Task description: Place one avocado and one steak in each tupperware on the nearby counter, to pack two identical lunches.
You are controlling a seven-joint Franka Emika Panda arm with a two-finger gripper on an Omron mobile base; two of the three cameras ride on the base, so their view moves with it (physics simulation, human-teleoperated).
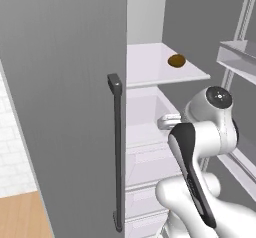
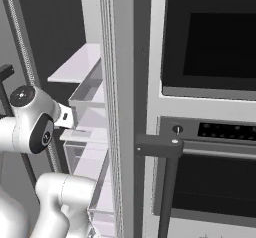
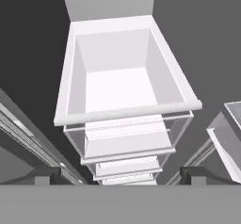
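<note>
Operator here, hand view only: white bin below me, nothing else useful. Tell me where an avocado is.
Observer: One brown avocado lies on the white shelf above that bin, seen in the left base view.
Operator: Tell me what's to my right.
Observer: The right base view shows an oven right of the open fridge.
Operator: Give me the door side.
Observer: The grey fridge door stands open on the left, with a tall dark handle.
</note>
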